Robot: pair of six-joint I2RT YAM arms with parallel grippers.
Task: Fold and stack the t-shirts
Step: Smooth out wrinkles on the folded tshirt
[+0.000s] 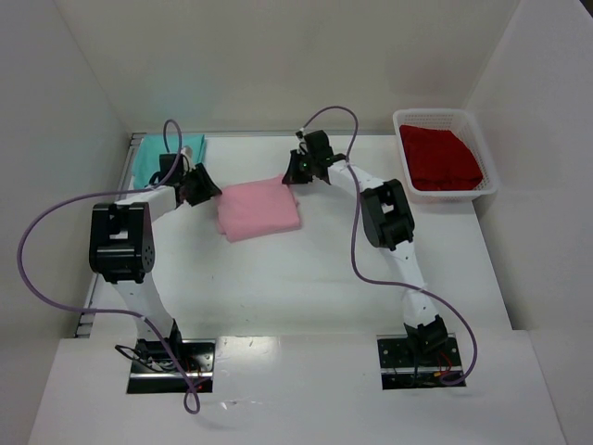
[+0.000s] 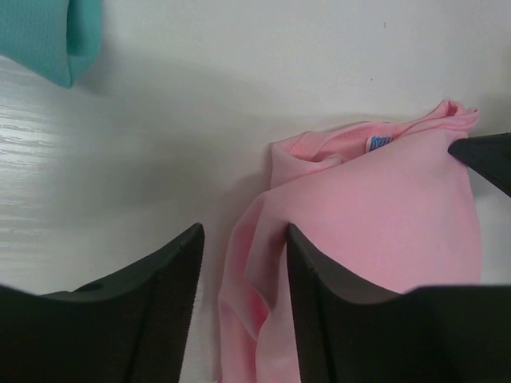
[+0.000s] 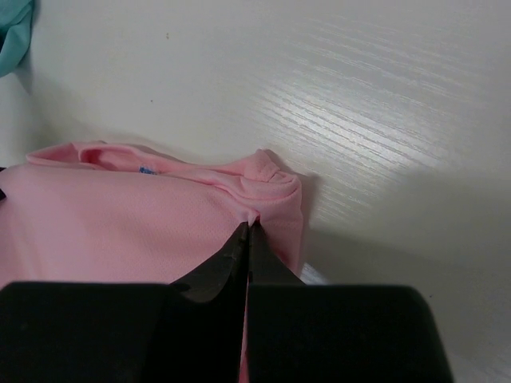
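The pink t-shirt (image 1: 258,209) lies folded in a rough square mid-table. It also shows in the left wrist view (image 2: 383,223) and the right wrist view (image 3: 120,223). My left gripper (image 1: 206,185) is open at its left edge, and a loose fold of pink cloth lies between the fingers (image 2: 243,239). My right gripper (image 1: 295,171) is shut, pinching the shirt's far right corner (image 3: 247,227). The teal t-shirt (image 1: 157,156) lies folded at the back left. The red t-shirt (image 1: 443,158) lies in a basket.
A white mesh basket (image 1: 485,153) stands at the back right against the right wall. White walls close the table on the left, back and right. Purple cables loop off both arms.
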